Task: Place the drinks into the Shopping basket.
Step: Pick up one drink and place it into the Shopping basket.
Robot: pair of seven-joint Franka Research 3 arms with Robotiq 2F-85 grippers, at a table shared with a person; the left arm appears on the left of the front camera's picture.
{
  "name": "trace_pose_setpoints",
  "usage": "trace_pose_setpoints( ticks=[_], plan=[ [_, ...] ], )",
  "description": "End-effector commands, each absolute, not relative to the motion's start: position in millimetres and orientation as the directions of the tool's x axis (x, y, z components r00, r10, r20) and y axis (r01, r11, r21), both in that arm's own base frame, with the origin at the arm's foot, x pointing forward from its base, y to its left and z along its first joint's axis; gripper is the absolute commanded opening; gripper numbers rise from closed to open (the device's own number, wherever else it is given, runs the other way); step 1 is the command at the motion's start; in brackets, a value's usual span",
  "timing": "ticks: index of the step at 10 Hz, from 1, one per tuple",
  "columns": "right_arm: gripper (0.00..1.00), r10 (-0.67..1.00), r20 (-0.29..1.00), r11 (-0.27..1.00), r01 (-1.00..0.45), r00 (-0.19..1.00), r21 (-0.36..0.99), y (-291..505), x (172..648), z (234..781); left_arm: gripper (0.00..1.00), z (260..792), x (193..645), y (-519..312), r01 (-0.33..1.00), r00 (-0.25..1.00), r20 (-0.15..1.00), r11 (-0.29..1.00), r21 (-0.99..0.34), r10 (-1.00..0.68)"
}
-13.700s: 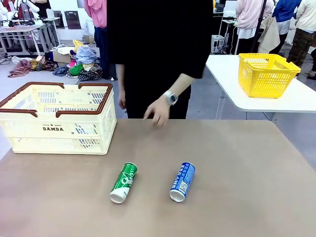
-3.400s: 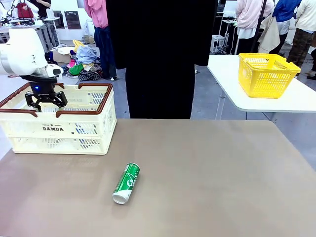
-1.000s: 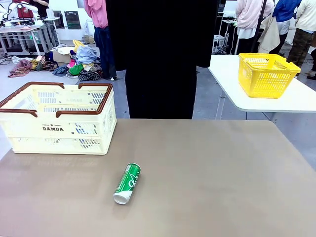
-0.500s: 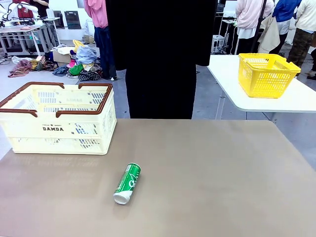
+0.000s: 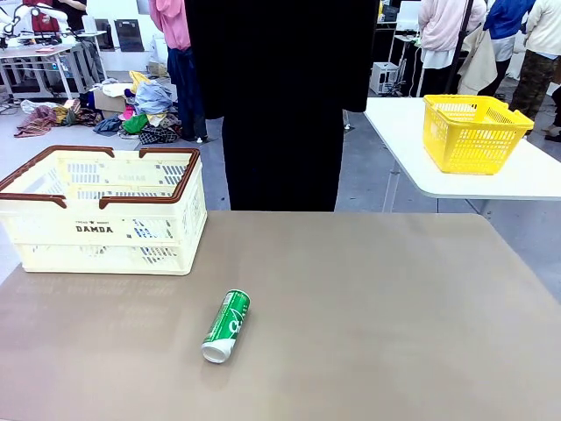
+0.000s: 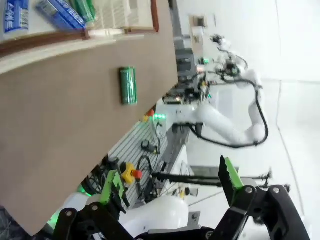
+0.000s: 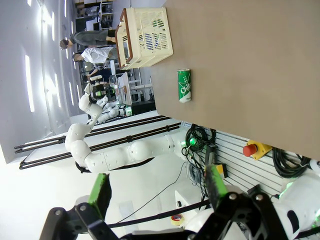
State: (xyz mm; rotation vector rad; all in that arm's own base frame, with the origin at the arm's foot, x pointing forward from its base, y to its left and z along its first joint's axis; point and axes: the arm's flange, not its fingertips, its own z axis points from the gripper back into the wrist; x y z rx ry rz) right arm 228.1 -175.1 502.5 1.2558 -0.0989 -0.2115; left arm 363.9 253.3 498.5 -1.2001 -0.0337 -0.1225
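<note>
The Shopping basket (image 5: 105,210) stands at the desk's (image 5: 394,316) left far corner, blue cans (image 6: 60,12) already inside; the green can (image 5: 226,326) lies near it. Left hand (image 6: 170,187) and right hand (image 7: 157,192) gape, released and empty. Lying sideways, that can could roll off if nudged.

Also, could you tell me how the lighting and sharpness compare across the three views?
Front view: even, soft light, the green can sharp with a faint shadow. Left wrist view: background blown out white, the left hand silhouetted. Right wrist view: bright ceiling-light glare, wide-angle bending, the right hand dark.
</note>
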Motion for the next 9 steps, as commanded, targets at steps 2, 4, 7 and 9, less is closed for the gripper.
trace_pose_setpoints(
  ticks=[2, 4, 7, 9],
  plan=[
    [1.00, -0.199, -0.027, 0.305, 0.088, 0.980, 0.948, -178, 226, 503, 1.00, 498, 364, 253, 0.113, 0.993, 0.091, 0.357, -0.927, -0.077],
    [1.00, -0.199, -0.027, 0.305, 0.088, 0.980, 0.948, -178, 226, 503, 1.00, 498, 364, 253, 0.113, 0.993, 0.091, 0.357, -0.927, -0.077],
    [1.00, -0.199, -0.027, 0.305, 0.088, 0.980, 0.948, -178, 226, 503, 1.00, 498, 364, 253, 0.113, 0.993, 0.091, 0.357, -0.927, -0.077],
    [1.00, -0.199, -0.027, 0.305, 0.088, 0.980, 0.948, -178, 226, 503, 1.00, 498, 364, 253, 0.113, 0.993, 0.091, 0.357, -0.927, -0.077]
  ],
)
